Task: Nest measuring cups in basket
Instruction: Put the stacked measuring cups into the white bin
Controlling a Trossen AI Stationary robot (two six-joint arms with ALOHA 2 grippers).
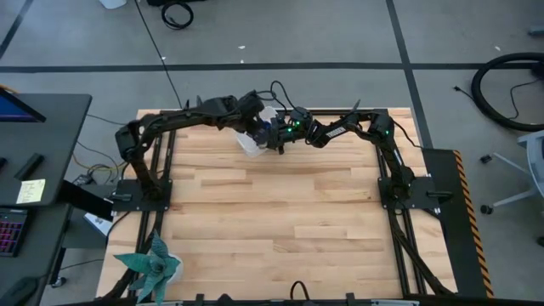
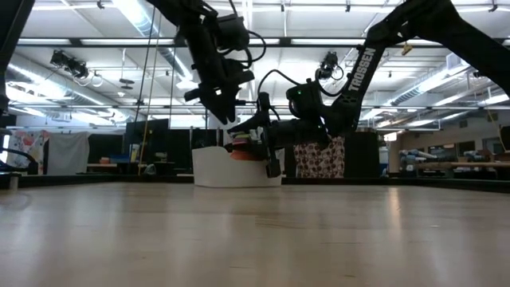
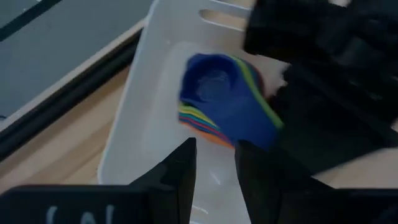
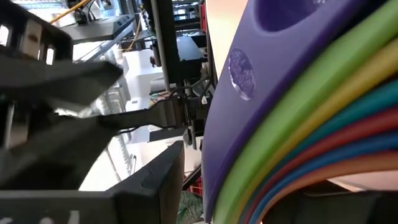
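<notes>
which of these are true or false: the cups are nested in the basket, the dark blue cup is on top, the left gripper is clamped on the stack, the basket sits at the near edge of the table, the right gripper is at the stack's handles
1. The measuring cups sit nested in the basket. True.
2. The dark blue cup is on top. True.
3. The left gripper is clamped on the stack. False: it hovers above the basket with nothing between its fingers.
4. The basket sits at the table's near edge. False: it is at the far edge.
5. The right gripper is at the stack's handles. True.
</notes>
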